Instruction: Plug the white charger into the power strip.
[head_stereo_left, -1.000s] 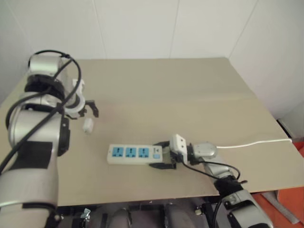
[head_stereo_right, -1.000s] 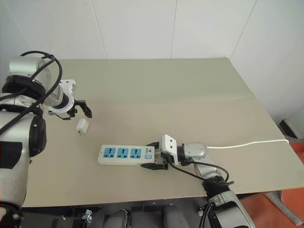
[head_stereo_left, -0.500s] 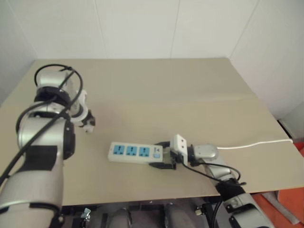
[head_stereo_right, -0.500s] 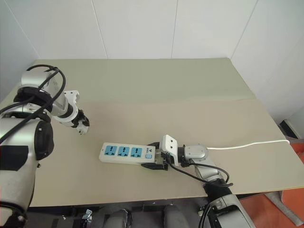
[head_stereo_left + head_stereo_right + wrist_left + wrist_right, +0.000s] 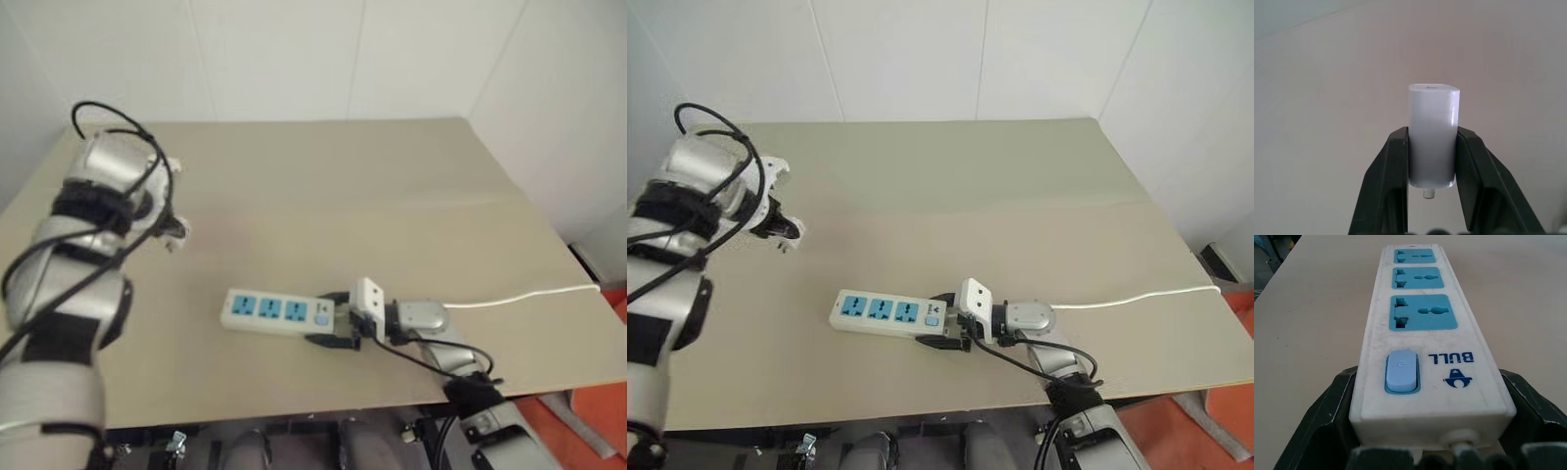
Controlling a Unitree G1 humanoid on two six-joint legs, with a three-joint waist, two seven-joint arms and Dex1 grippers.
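Left wrist view: the left end effector (image 5: 1432, 161) is closed on the white charger (image 5: 1433, 132), one black finger (image 5: 1388, 181) pressed against each of its side faces. A small metal prong projects from the charger end nearest the desk. The opposite end points up and away from the desk surface (image 5: 1312, 122).

In the head views, the left end effector (image 5: 784, 231) holds the charger above the left part of the desk (image 5: 950, 186), near its left edge and well apart from the power strip (image 5: 888, 312).

The power strip lies flat near the front edge of the desk, roughly at mid-width. Its three blue socket faces point up. The switch end faces right.

The right end effector (image 5: 1430, 431) is closed on the switch end of the power strip, one finger against each long side. A thin white cord (image 5: 1136, 295) runs from there toward the right edge of the desk.
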